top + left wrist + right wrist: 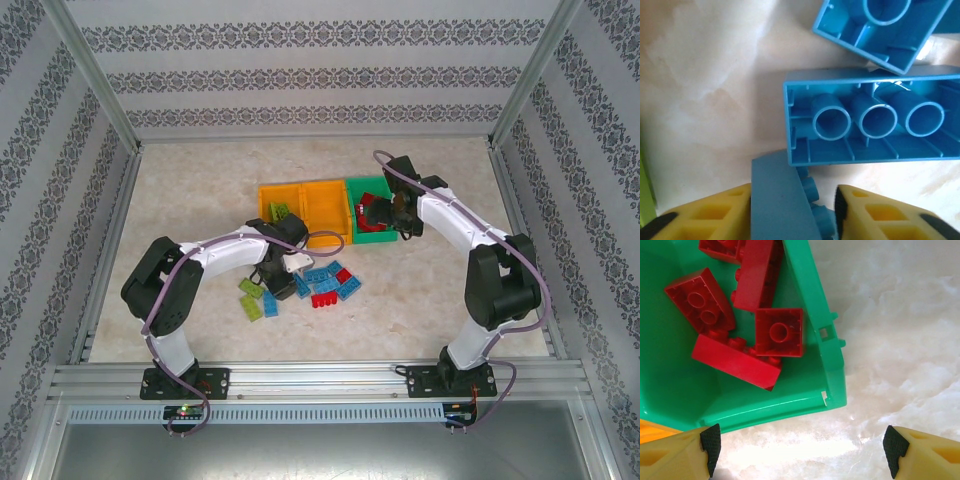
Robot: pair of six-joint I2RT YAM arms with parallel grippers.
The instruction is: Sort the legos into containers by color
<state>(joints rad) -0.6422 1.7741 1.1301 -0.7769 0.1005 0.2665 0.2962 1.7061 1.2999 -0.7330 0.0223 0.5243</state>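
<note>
Top external view: the left arm folds low, elbow out to the left and forearm reaching right. The left gripper [288, 266] points down into the loose bricks [325, 285] on the table [180, 200], just in front of the two orange bins [322, 186].

In the left wrist view its yellow fingers [715, 215] press both sides of a blue brick [780, 200] lying on edge, studs toward the right finger. Other blue bricks [870, 122] lie hollow side up just beyond, the nearer one touching the gripped brick.

The right arm stands tall, elbow high, and bends back to the left, with the right gripper [385, 215] over the green bin [365, 184]. In the right wrist view its fingers [685, 455] stand wide apart above the bin's near corner, and red bricks [735, 315] lie inside.

Lime bricks [279, 210] sit in the leftmost orange bin.
</note>
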